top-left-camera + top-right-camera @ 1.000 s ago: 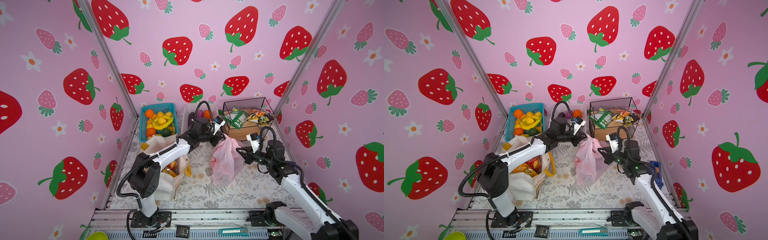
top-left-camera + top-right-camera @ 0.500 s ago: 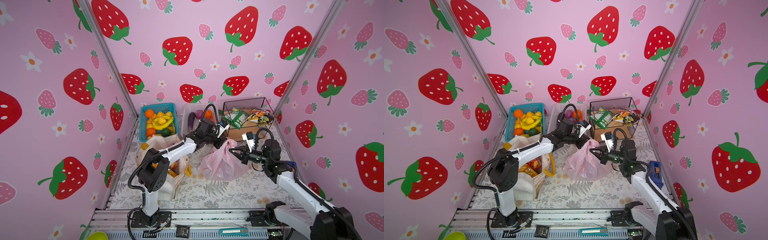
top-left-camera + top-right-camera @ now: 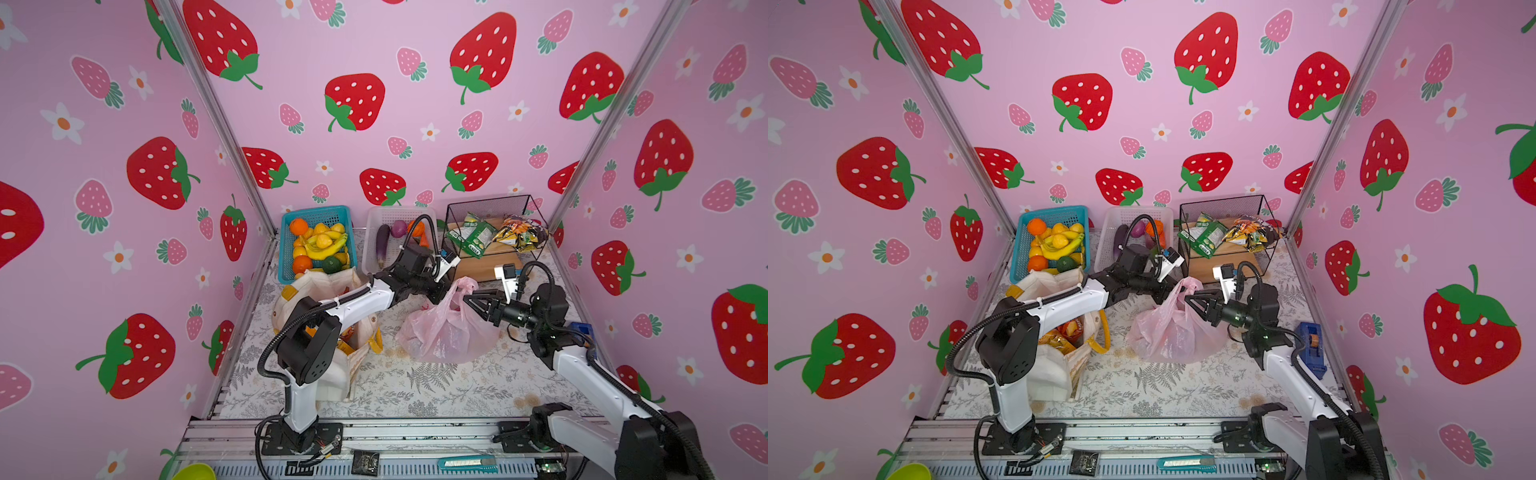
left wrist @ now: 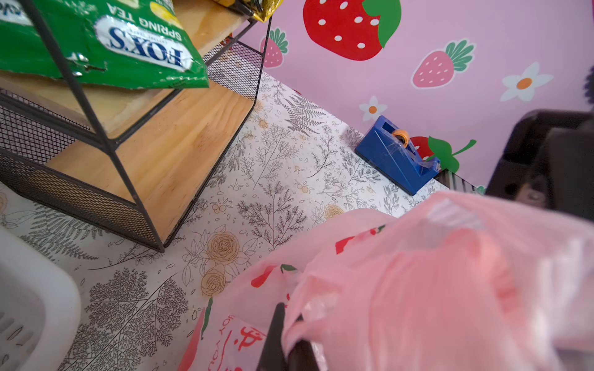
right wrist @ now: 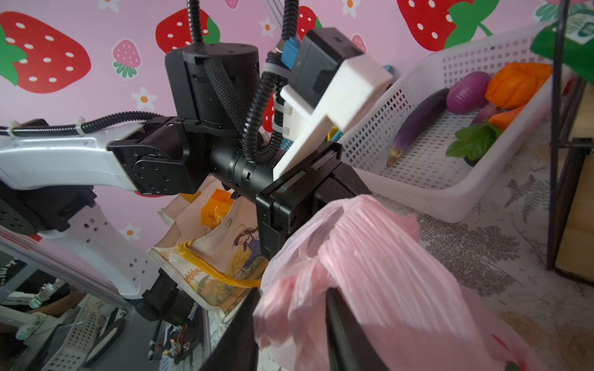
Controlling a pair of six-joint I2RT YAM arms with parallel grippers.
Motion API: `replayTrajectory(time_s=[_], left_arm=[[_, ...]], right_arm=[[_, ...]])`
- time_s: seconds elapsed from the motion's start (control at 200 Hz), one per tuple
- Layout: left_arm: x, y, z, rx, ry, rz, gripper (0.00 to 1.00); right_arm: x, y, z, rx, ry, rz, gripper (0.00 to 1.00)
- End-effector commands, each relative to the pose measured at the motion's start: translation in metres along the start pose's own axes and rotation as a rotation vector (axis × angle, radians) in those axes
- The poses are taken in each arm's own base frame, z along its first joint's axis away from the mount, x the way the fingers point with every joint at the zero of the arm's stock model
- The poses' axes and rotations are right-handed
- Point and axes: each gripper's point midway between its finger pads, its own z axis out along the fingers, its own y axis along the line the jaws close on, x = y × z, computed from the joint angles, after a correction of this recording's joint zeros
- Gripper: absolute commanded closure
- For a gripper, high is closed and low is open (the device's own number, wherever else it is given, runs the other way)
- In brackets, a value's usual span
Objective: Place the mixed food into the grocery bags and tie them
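Note:
The pink plastic grocery bag rests slumped on the floral mat in both top views, its gathered top raised. My left gripper is shut on a bunched handle of the bag. My right gripper faces it from the other side with its fingers parted, and loose pink plastic lies between them. The cream canvas tote stands under the left arm with snack packets inside. Toy vegetables lie in the white basket, and more packets sit in the wire rack.
A blue basket of fruit stands at the back left. Beside it come the white basket and the black wire rack with a wooden shelf. A blue tape dispenser sits by the right wall. A utility knife lies on the front rail.
The bag hung tall between both grippers a second ago and has come down to slump on the mat. Only the left gripper dropped with it. The right gripper's jaws have parted.

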Motion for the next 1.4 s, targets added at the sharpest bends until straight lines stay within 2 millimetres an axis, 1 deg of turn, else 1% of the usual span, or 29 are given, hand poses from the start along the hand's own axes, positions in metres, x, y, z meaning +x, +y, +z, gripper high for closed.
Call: replayTrajectory(time_s=[0.0,0.135,0.175,0.19,0.255,0.27,0.305,0.41,0.49,0.58,0.655,0.665,0.69,0.79,0.865,0.955,1.091,1.186,1.291,1.396], left_arm=[[-0.005,-0.004,-0.001,0.007,-0.012,0.015,1.00],[-0.005,-0.004,-0.002,0.000,-0.010,0.015,1.00],[-0.006,-0.004,-0.002,0.001,-0.011,0.016,1.00],[-0.007,-0.004,-0.003,0.000,-0.014,0.017,1.00],[-0.007,-0.004,-0.003,-0.001,-0.015,0.018,1.00],[-0.008,-0.004,-0.003,0.000,-0.016,0.018,1.00],[-0.009,-0.004,-0.004,0.000,-0.016,0.019,1.00],[-0.010,-0.005,-0.005,-0.003,-0.020,0.021,1.00],[-0.010,-0.004,-0.006,-0.005,-0.020,0.020,1.00],[-0.011,-0.004,-0.006,-0.006,-0.023,0.019,1.00],[-0.012,-0.004,-0.006,-0.007,-0.024,0.018,1.00],[-0.012,-0.004,-0.006,-0.007,-0.025,0.017,1.00],[-0.012,-0.004,-0.006,-0.007,-0.025,0.017,1.00],[-0.013,-0.004,-0.007,-0.010,-0.025,0.018,1.00],[-0.015,-0.004,-0.007,-0.013,-0.028,0.020,1.00],[-0.015,-0.004,-0.007,-0.011,-0.027,0.020,1.00],[-0.015,-0.005,-0.008,-0.011,-0.026,0.021,1.00],[-0.014,-0.004,-0.008,-0.013,-0.025,0.021,1.00],[-0.015,-0.005,-0.009,-0.014,-0.028,0.024,1.00],[-0.015,-0.006,-0.010,-0.014,-0.028,0.030,1.00]], right_arm=[[-0.003,-0.001,-0.009,0.035,-0.029,-0.010,0.58],[-0.003,-0.008,-0.018,0.130,-0.030,-0.035,0.51],[0.000,-0.014,-0.019,0.170,-0.016,-0.035,0.50],[-0.005,-0.009,-0.022,0.176,-0.031,-0.061,0.49],[-0.007,-0.013,-0.028,0.234,-0.038,-0.077,0.49],[-0.007,-0.013,-0.030,0.244,-0.038,-0.079,0.46],[-0.009,-0.014,-0.033,0.274,-0.046,-0.091,0.43],[-0.016,-0.014,-0.045,0.354,-0.069,-0.119,0.41],[-0.020,-0.005,-0.051,0.365,-0.077,-0.141,0.42],[-0.014,0.007,-0.049,0.347,-0.042,-0.152,0.47],[-0.003,0.018,-0.043,0.320,0.003,-0.160,0.48],[-0.003,0.020,-0.042,0.315,0.008,-0.162,0.50],[0.001,0.025,-0.040,0.300,0.024,-0.166,0.53],[0.012,0.046,-0.026,0.221,0.079,-0.176,0.58],[0.020,0.052,-0.017,0.210,0.120,-0.180,0.61],[0.026,0.046,-0.012,0.245,0.143,-0.176,0.65],[0.024,0.031,-0.009,0.314,0.137,-0.158,0.65],[0.020,0.022,-0.008,0.363,0.124,-0.152,0.66],[0.011,0.018,-0.008,0.391,0.086,-0.155,0.66],[0.006,0.015,-0.006,0.408,0.064,-0.152,0.65]])
